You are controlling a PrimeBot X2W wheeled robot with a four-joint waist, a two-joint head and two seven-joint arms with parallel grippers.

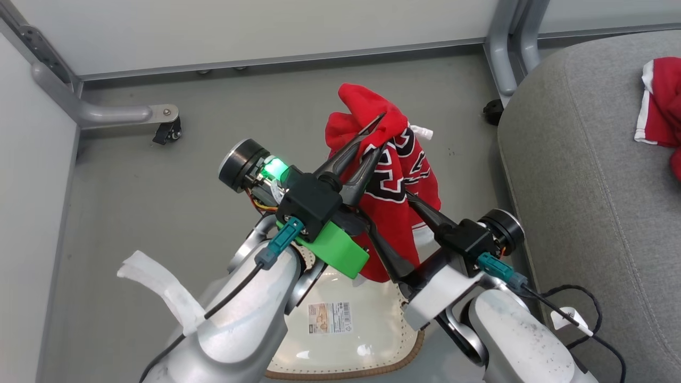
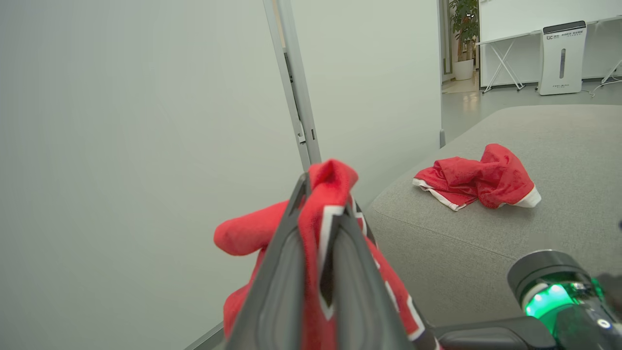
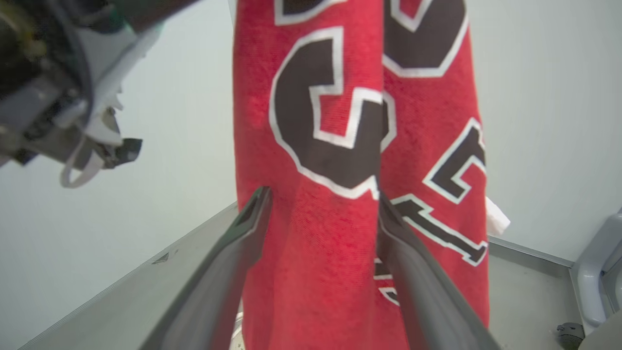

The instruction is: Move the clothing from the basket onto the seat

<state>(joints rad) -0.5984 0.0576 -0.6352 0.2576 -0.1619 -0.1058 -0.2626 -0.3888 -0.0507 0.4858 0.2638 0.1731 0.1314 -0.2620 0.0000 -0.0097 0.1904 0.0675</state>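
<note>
Jersey hanging from left gripper; plain garment on seat.

Head view: left gripper (image 1: pixel 381 132) at frame centre, fingers pressed together on the top fold of the jersey (image 1: pixel 396 213), which hangs down with its lower end at the upper edge of the basket (image 1: pixel 383 340), bottom centre. Right gripper (image 1: pixel 389 210) just below and right of centre, fingers spread, one on each side of the hanging cloth. Plain red garment (image 1: pixel 662 106) lies on the seat (image 1: pixel 585 186) at the right edge. Left wrist view: left gripper (image 2: pixel 324 197) pinching the jersey (image 2: pixel 243 236) at lower centre; plain red garment (image 2: pixel 476 177) on the seat (image 2: pixel 486 238), right of centre. Right wrist view: right gripper (image 3: pixel 320 197) fingers apart, jersey (image 3: pixel 316 121) hanging between them, numerals showing.
</note>
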